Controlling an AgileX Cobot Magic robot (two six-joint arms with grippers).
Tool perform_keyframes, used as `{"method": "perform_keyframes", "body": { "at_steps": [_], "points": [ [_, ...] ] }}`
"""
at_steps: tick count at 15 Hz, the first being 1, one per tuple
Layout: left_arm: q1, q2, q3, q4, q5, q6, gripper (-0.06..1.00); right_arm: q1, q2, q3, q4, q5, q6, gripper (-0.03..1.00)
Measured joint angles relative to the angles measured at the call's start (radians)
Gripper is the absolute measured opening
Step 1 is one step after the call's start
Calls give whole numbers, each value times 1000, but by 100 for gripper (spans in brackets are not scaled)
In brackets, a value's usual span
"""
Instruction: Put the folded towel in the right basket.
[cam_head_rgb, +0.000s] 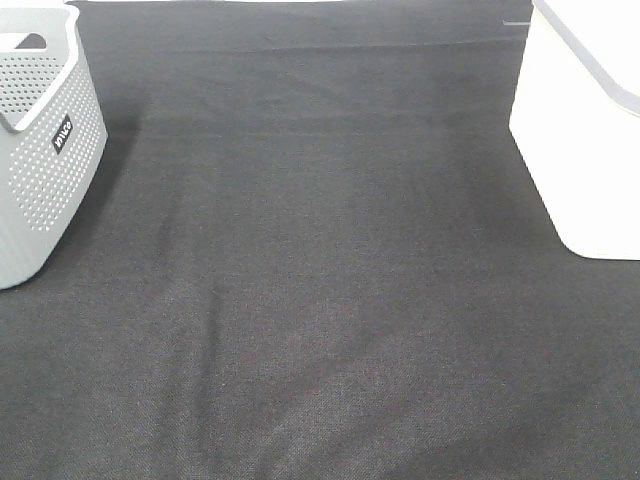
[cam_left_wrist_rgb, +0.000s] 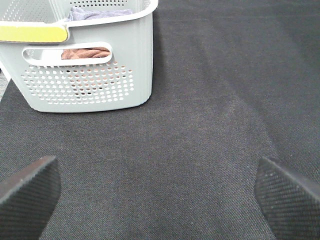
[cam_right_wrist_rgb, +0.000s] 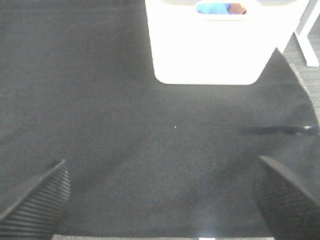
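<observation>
On the dark woven desk (cam_head_rgb: 330, 300), grey perforated left basket (cam_left_wrist_rgb: 90, 85) and white right basket (cam_right_wrist_rgb: 205, 50) well apart. Inside the left one, folded towel (cam_left_wrist_rgb: 85, 53), reddish-brown, behind the handle slot. Both sets of jaws spread wide, empty.

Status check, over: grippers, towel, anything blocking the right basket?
Left gripper open, empty; right gripper open, empty. No folded towel on the black cloth; fabric shows inside the grey basket. White basket unobstructed.
</observation>
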Motion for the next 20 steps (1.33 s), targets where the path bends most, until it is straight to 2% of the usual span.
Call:
{"method": "perform_keyframes", "body": {
  "at_steps": [4, 6, 20],
  "points": [
    [0, 0, 0, 0, 0, 0, 98, 0, -84, 136, 4, -7, 24, 96],
    [0, 0, 0, 0, 0, 0, 98, 0, -84, 200, -10, -53, 35, 96],
    [0, 0, 0, 0, 0, 0, 98, 0, -84, 206, -9, -78, 35, 96]
  ]
}}
